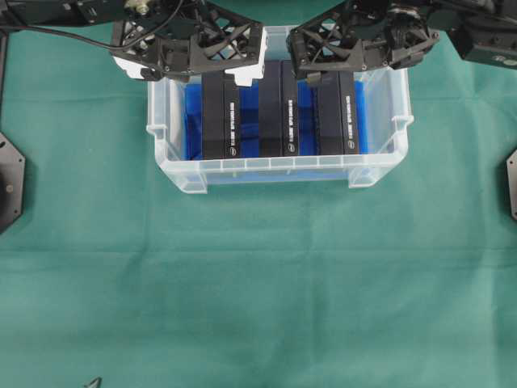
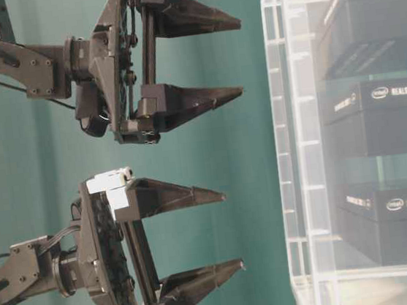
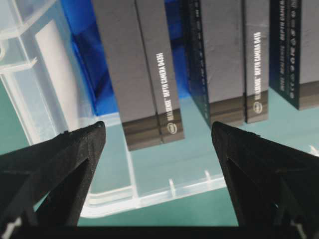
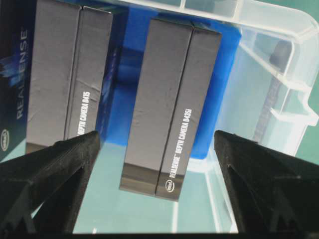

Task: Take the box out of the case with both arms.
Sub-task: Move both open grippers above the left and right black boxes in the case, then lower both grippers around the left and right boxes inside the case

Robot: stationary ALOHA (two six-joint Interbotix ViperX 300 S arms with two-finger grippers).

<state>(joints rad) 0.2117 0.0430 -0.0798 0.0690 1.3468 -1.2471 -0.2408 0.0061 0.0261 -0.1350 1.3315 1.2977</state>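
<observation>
three dark boxes stand in the case (image 1: 380,166), long axes toward the far wall. left gripper (image 1: 194,71) hangs wide open and empty over the left box (image 1: 220,117), right gripper (image 1: 323,69) likewise over the right box (image 1: 338,113).

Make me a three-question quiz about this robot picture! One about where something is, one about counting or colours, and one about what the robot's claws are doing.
1. Where are the dark boxes?
A. On the green cloth
B. Standing inside the clear case
C. Held up in the air

2. How many dark boxes are there?
A. One
B. Five
C. Three

3. How are the left end effector and right end effector?
A. Both open, holding nothing
B. Both shut on one box
C. One shut, one open

Answers: 1 B, the case walls surround them. 2 C, three stand in a row over the blue lining. 3 A, the fingers stand wide apart beside the case.
</observation>
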